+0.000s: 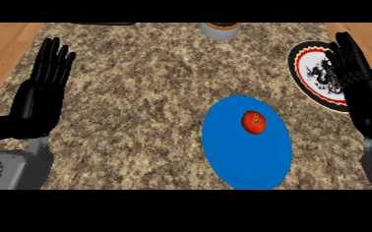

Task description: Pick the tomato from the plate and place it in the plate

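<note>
The small round red tomato (pixel 254 122) lies on the blue round plate (pixel 240 162), left of and below the flat, straight-fingered right hand (pixel 354 81) over the black-rimmed white patterned plate (pixel 309 64).

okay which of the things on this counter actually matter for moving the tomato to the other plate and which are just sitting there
Part of the job:
tomato
blue plate it sits on
patterned plate at the right edge
right hand, open over that plate

Just there:
grey pot at the far edge
left hand, open, resting at the left
</note>
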### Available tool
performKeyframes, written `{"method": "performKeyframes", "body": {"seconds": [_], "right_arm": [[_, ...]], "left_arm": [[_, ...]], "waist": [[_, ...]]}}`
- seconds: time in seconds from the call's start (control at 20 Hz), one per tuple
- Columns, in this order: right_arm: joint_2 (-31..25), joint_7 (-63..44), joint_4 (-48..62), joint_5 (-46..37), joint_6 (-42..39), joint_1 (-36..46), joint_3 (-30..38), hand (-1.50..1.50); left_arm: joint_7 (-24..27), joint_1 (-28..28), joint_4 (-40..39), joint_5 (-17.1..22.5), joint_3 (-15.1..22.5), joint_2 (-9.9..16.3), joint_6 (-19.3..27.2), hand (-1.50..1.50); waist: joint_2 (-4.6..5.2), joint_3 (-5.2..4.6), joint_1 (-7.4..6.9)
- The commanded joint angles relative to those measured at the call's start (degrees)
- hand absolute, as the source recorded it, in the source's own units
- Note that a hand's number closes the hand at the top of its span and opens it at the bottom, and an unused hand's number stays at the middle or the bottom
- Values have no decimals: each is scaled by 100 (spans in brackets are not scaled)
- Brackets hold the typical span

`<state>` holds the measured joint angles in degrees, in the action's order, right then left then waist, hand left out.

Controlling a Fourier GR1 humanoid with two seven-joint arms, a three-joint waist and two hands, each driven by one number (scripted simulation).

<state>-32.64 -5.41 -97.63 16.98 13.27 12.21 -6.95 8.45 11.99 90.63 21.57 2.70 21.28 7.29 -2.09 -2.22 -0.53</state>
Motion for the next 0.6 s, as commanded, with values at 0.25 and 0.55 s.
{"method": "performKeyframes", "body": {"seconds": [0.25, 0.55], "right_arm": [[1112, 327, -239, 729, -58, 19, -204, 150], [291, 732, 495, -2848, 1909, -766, -807, 150]], "left_arm": [[-1299, -889, -772, -1002, 686, -34, 982, 0], [-1367, -1052, -1083, -925, 758, -174, 900, 0]], "waist": [[248, 260, 15], [248, 239, 145]]}}
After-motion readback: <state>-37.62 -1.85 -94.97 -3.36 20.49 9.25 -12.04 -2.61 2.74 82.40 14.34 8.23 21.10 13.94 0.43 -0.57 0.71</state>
